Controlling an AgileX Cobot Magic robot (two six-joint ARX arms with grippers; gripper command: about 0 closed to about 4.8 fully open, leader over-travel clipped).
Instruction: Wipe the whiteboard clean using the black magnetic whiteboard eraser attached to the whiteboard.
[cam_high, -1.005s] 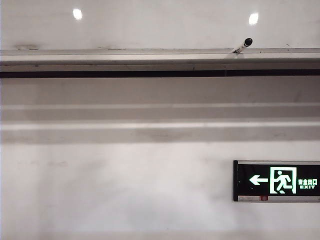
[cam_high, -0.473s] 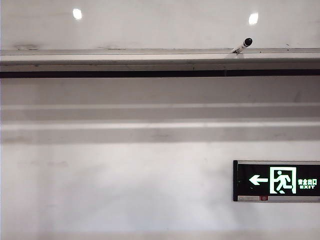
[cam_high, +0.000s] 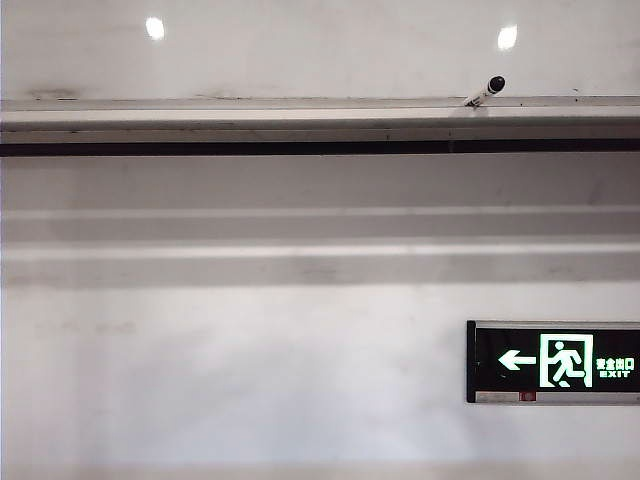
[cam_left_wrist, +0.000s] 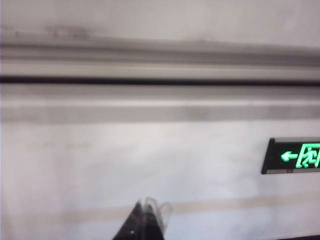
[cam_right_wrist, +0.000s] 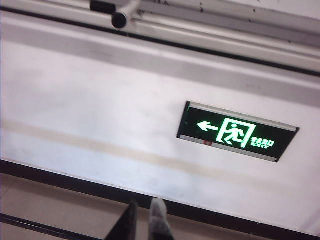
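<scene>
- The whiteboard (cam_high: 320, 50) fills the upper strip of the exterior view, above its silver ledge (cam_high: 250, 112).
- The left gripper (cam_left_wrist: 146, 220) faces the wall, jaws pressed together, holding nothing.
- A marker (cam_high: 486, 90) leans on the ledge at right.
- The right gripper (cam_right_wrist: 145, 222) has narrow jaws, empty, below the exit sign (cam_right_wrist: 236, 132).

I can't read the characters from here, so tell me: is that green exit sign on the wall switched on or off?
On. The exit sign glows bright green, arrow, running figure and lettering, against its dark panel in the exterior view and both wrist views.
</scene>
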